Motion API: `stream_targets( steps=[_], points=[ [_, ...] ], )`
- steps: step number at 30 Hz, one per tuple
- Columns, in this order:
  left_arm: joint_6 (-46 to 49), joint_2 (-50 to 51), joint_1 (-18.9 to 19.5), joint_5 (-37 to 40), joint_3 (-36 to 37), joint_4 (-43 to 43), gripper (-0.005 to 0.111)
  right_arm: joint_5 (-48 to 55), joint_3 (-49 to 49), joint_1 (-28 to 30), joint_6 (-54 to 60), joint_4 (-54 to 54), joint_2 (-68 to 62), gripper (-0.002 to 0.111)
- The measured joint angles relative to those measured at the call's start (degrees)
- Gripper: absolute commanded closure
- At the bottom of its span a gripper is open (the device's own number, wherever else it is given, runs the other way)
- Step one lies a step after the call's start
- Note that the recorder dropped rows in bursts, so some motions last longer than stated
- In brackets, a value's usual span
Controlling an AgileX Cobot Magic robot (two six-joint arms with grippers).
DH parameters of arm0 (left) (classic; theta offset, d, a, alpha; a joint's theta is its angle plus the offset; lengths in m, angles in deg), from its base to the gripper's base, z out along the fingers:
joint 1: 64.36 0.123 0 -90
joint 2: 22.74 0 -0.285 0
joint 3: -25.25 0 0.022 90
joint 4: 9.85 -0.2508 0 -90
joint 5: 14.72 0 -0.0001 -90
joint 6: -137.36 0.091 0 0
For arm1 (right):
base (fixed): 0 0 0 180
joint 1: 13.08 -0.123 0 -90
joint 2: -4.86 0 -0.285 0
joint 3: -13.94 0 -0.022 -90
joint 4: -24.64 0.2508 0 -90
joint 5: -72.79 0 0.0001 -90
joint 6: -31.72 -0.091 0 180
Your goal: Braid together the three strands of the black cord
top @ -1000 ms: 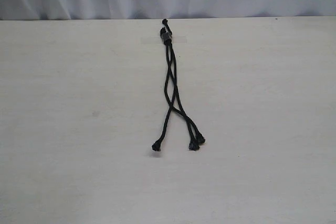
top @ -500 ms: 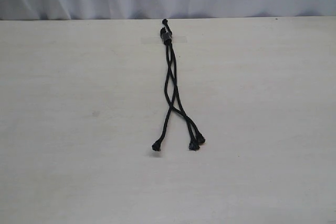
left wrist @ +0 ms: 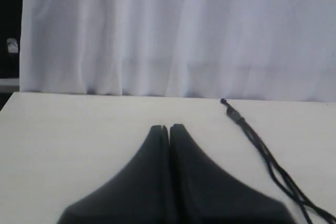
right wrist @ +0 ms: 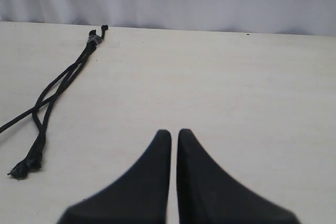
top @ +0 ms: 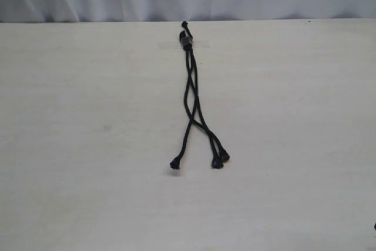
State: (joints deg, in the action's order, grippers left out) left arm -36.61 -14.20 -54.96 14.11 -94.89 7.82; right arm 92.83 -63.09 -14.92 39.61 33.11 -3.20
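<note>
Unmoved since a second ago, the black cord [top: 194,120] lies loosely crossed on the counter [top: 82,145] while my left gripper [left wrist: 168,128] and right gripper [right wrist: 174,132] hover, jaws together; pinching two strands [top: 183,143] at once could spoil the braid.

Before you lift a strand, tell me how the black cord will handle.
Probably floppy: the black cord lies in loose curves, its strands crossing flat on the table. Likely light and draggable, though the tape at its joined end should anchor it.

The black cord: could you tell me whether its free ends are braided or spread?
Spread: the black cord crosses loosely midway, then its three strands fan out to separate tips.
</note>
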Motion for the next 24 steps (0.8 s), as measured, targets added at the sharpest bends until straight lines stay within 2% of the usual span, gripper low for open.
stream_targets(
  steps=[5, 12, 17, 20, 24],
  points=[
    [0.0, -0.4, 2.4, -0.1, 5.8, -0.1, 0.107, 0.0, 0.0, 0.0, 0.0, 0.0, 0.0, 0.104],
    [0.0, -0.6, 2.6, -4.7, 16.4, -1.5, 0.107, 0.0, 0.0, 0.0, 0.0, 0.0, 0.0, 0.104],
    [0.0, -0.6, 2.6, -8.8, 17.2, -6.8, 0.107, 0.0, 0.0, 0.0, 0.0, 0.0, 0.0, 0.104],
    [0.0, -0.6, 2.6, -9.6, 17.2, -14.1, 0.107, 0.0, 0.0, 0.0, 0.0, 0.0, 0.0, 0.104],
    [0.0, -0.6, 2.6, -9.6, 17.2, -15.4, 0.107, 0.0, 0.0, 0.0, 0.0, 0.0, 0.0, 0.104]
  ],
)
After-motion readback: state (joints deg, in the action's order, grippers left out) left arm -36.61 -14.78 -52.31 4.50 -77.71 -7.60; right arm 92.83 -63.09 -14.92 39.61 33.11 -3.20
